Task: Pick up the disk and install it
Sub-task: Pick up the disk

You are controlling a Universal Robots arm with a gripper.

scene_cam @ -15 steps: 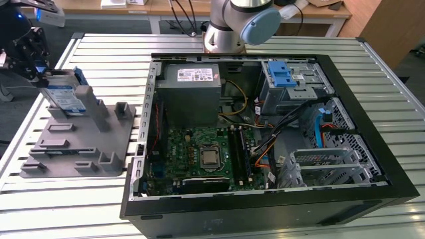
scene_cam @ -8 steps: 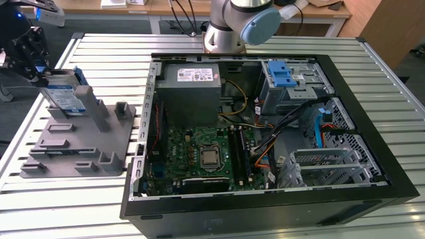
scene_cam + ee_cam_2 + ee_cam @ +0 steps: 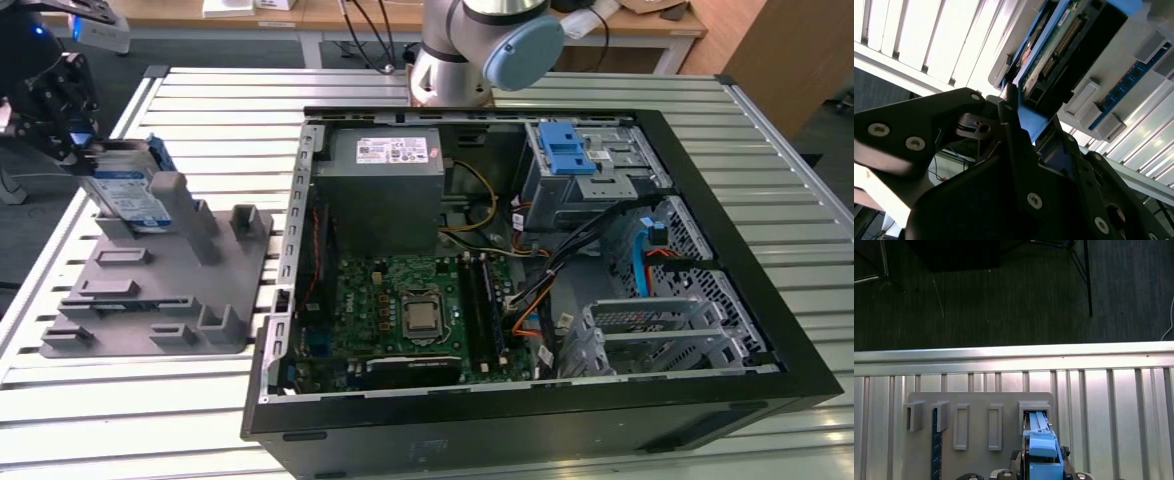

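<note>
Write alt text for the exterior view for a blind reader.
A robot gripper is at the disk, which stands in a grey holder at the exterior view's left. An open computer case lies beside it on a slatted table.

You see the disk [image 3: 131,198] framed in smooth blue plastic; the rack [image 3: 174,300] under it is matt grey plastic, the table [image 3: 200,120] ribbed bright metal.

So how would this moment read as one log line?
pincer: at disk | disk: standing on edge in grey holder | computer case: lid off
</note>
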